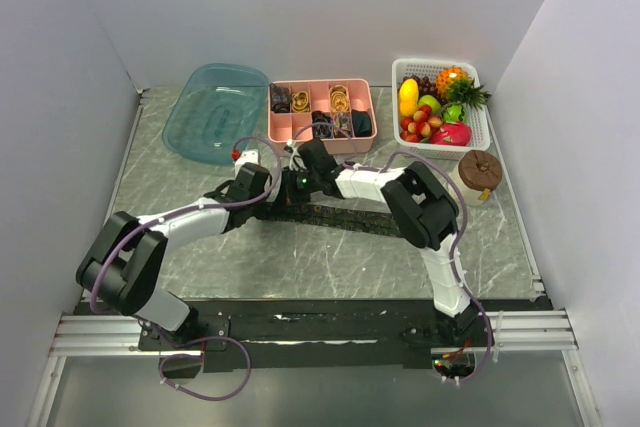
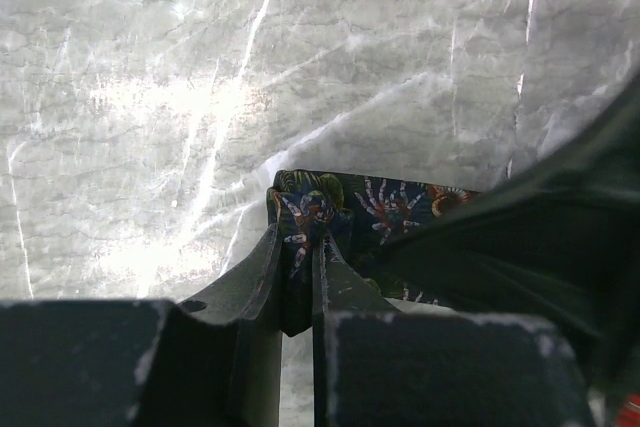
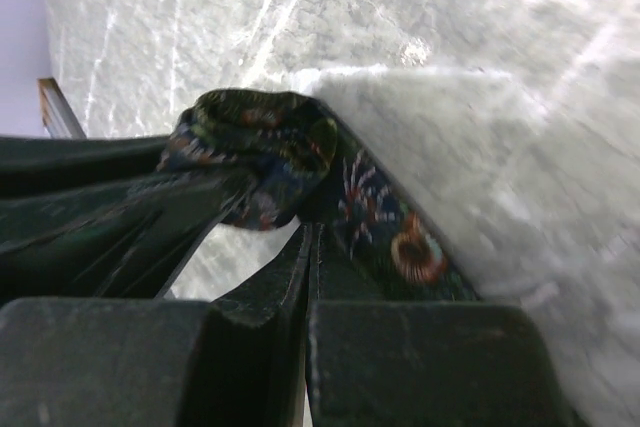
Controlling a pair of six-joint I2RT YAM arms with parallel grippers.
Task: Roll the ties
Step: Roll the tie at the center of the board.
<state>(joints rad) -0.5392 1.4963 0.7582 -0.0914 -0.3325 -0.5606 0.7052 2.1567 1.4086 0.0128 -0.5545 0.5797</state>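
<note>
- Dark navy fabric necktie [image 1: 330,215] with a red-and-green leafy print lies flat on the grey marbled desk [image 1: 300,267]. Both grippers meet at one end of it, and the rest runs away beneath the right arm.
- The step in hand looks like the start of the roll. A small coil [image 3: 258,142] of the cloth sits just beyond the tips of the right gripper [image 3: 312,237], touching them.
- The right gripper is fully closed; I cannot tell whether any cloth is caught between its fingers.
- The left gripper [image 2: 298,247] is pinched onto the necktie's edge, with cloth showing between its fingers.
- Next, I'd judge, the coil needs turning further along the strip with the cloth held snug, or it will loosen.
- Both wrist views show the coil; the left wrist view also shows flat printed cloth.
- Only the overhead view shows the long unrolled length. Well beyond the grippers, it also shows a pink plastic compartment tray [image 1: 372,117] holding rolled ties [image 1: 340,99].
</note>
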